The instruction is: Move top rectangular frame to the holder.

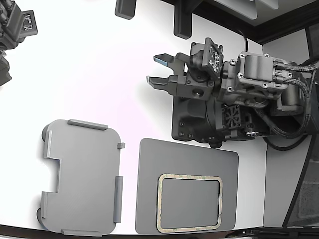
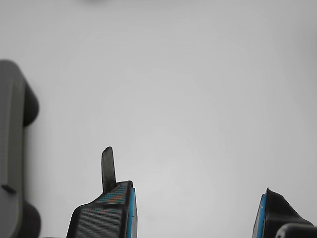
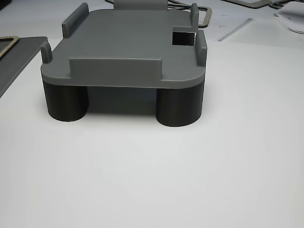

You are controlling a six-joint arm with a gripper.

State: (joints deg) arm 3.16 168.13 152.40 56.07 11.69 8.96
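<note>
Pincer: the pincer (image 1: 160,70) hangs over bare white desk (image 1: 89,74) in the upper middle of the exterior view, its two fingers spread wide apart with nothing between them; the wrist view shows the same gap, only desk between the blue-edged fingertips (image 2: 116,198).
Frame: the tan frame (image 1: 190,202) lies flat on the dark grey pad (image 1: 184,159), toward the lower right of the exterior view, well apart from the pincer.
Holder: the light grey holder (image 1: 82,177) sits on the desk just left of the pad in the exterior view, nothing resting in it; the other view shows it raised on dark round legs (image 3: 179,107), with upright tabs along its edges and a notch in one side.
Arm: its dark body (image 1: 234,99) sits to the exterior view's right of the pincer, above the pad.
</note>
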